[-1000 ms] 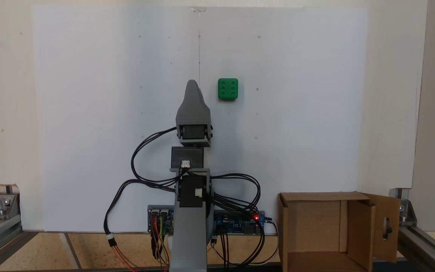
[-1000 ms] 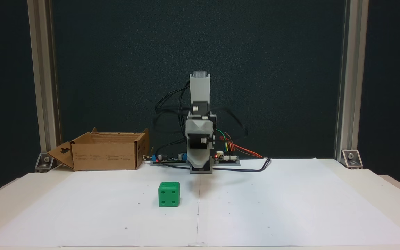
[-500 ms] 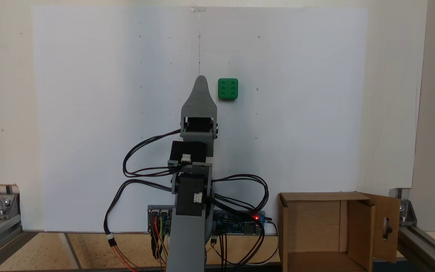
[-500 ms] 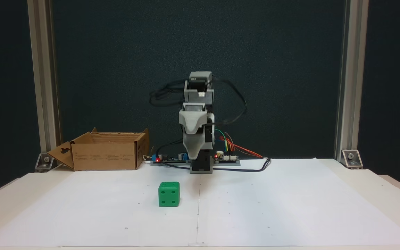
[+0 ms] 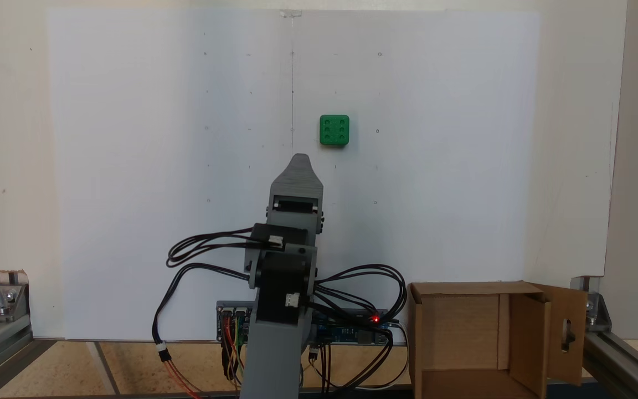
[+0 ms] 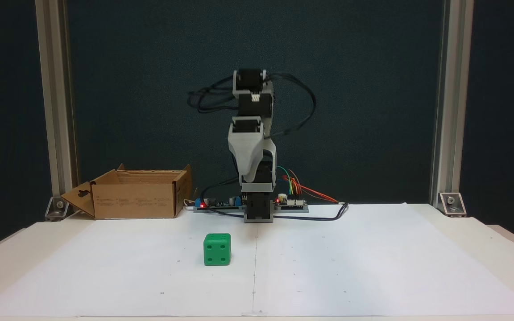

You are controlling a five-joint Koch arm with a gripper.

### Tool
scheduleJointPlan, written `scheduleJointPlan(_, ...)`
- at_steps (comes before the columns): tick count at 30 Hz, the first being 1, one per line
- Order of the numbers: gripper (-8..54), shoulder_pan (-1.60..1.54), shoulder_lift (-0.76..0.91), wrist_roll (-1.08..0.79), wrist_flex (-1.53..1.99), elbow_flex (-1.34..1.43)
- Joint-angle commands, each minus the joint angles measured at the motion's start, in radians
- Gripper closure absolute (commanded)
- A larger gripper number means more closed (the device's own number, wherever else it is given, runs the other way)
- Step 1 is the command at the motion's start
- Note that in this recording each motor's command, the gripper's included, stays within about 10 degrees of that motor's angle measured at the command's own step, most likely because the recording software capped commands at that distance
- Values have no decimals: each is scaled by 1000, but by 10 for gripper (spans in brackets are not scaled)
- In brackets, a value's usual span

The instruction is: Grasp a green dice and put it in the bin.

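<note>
dice (image 5: pixel 334 130): green cube resting on the white paper (image 5: pixel 130 166), well apart from the box (image 5: pixel 466 288)
gripper (image 5: pixel 300 160): raised, holds nothing; jaws overlap, opening cannot be told
direction: in a fixed view (image 6: pixel 217 249), dice lies ahead and lower left of tip (image 6: pixel 248 178)

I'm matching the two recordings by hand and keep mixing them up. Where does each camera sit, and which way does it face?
A fixed view: above, in front of the base, looking down; grey arm, gripper pointing toward the small bright green plastic dice.
A fixed view: low at the table's far edge, facing the arm's front; gripper raised.
Shared: dice, brown cardboard box bin, white paper sheet.
</note>
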Motion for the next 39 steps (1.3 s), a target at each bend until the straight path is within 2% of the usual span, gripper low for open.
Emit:
scheduleJointPlan(1,21,35,-55,15,69,-95)
scheduleJointPlan(15,20,138,-299,-147,163,-341)
scheduleJointPlan(23,20,137,-334,-256,164,-342)
scheduleJointPlan(39,21,138,-405,-255,100,-347)
